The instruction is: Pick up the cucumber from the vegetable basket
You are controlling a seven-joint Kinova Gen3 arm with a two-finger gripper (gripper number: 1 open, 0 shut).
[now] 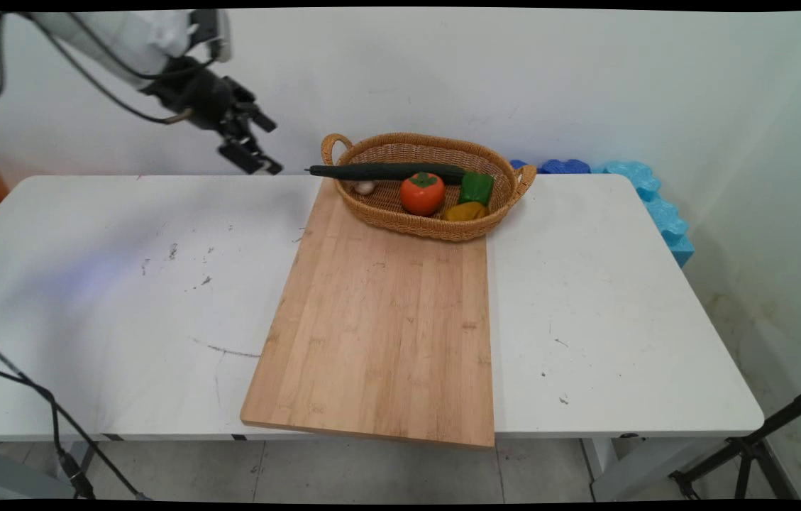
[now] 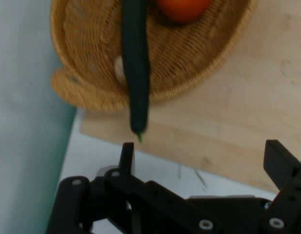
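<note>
White table (image 1: 123, 298) against a white wall, bamboo cutting board (image 1: 382, 326) laid across it, oval wicker basket (image 1: 428, 152) set on the board's far end. Long dark green cucumber (image 1: 386, 171) is laid lengthwise across the basket, tip overhanging the left rim toward the black two-finger gripper (image 1: 258, 145). Orange persimmon (image 1: 422, 193), green pepper (image 1: 477, 188), yellow pepper (image 1: 466, 211) and a small pale garlic bulb (image 1: 365, 187) are seen inside. Gripper is held in the air left of the basket, tilted down-right, fingers spread apart, nothing held.

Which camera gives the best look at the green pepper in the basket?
The main view: the green pepper sits in plain sight in the wicker basket, beside the orange fruit and behind a yellow piece. The hand view misses it, showing only the basket's other end.
</note>
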